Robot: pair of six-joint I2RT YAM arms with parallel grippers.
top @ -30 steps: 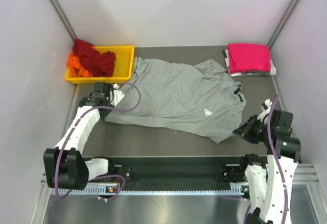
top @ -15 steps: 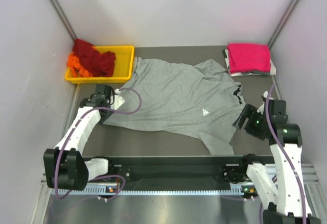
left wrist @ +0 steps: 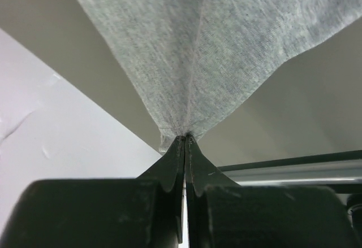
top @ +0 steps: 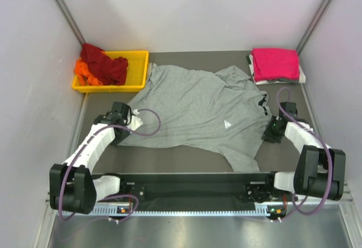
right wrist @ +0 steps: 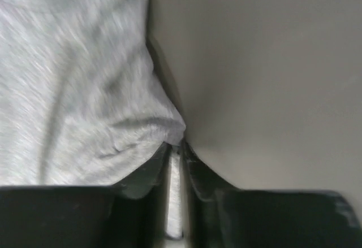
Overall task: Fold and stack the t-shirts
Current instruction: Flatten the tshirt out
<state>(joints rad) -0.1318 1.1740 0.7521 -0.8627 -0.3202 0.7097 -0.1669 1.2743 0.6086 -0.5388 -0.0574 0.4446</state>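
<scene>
The grey t-shirt [top: 198, 112] lies spread and rumpled in the middle of the table. My left gripper [top: 129, 127] is at its near left corner, shut on a pinch of the grey cloth [left wrist: 192, 61] that fans out from the tips [left wrist: 185, 138]. My right gripper [top: 270, 133] sits at the shirt's right edge, its jaws closed to a thin slit with grey cloth [right wrist: 85, 90] in the slit [right wrist: 176, 145]. A folded pink t-shirt [top: 275, 63] lies at the back right. The dark red t-shirt [top: 104, 61] and the orange t-shirt [top: 85, 73] are bunched together at the back left.
A yellow tray [top: 139, 70] at the back left holds the dark red and orange shirts. A white and dark folded cloth [top: 301, 77] shows under the pink shirt. White walls close in on both sides. The arms' base rail [top: 192, 183] runs along the near edge.
My right arm came down at the shirt's right edge, opened, then closed on the cloth. My left gripper drew slightly nearer, pulling its corner along.
</scene>
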